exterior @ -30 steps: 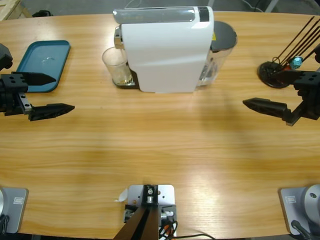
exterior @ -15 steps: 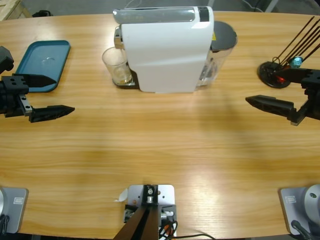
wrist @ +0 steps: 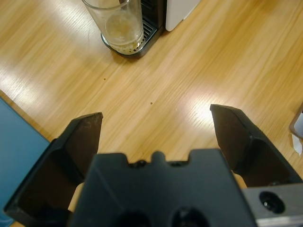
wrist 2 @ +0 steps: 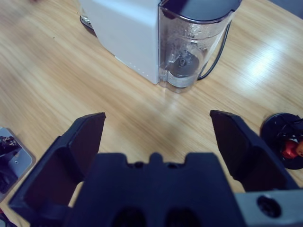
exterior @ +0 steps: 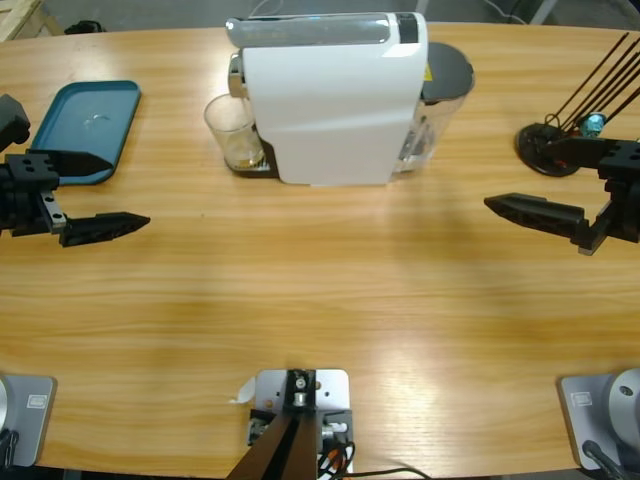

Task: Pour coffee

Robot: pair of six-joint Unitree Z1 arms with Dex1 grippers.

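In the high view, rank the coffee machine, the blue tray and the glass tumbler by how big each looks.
1. The white coffee machine, by far the largest.
2. The blue tray, clearly smaller.
3. The glass tumbler, smallest, standing on the machine's drip tray.
All three sit on the table, so nearness hardly skews this.

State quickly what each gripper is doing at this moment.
Left gripper: open, holding nothing.
Right gripper: open, holding nothing.

Robot lab, 2 arms (exterior: 30, 190) (bench-mounted), wooden table (exterior: 320, 290), coffee machine (exterior: 335, 95)
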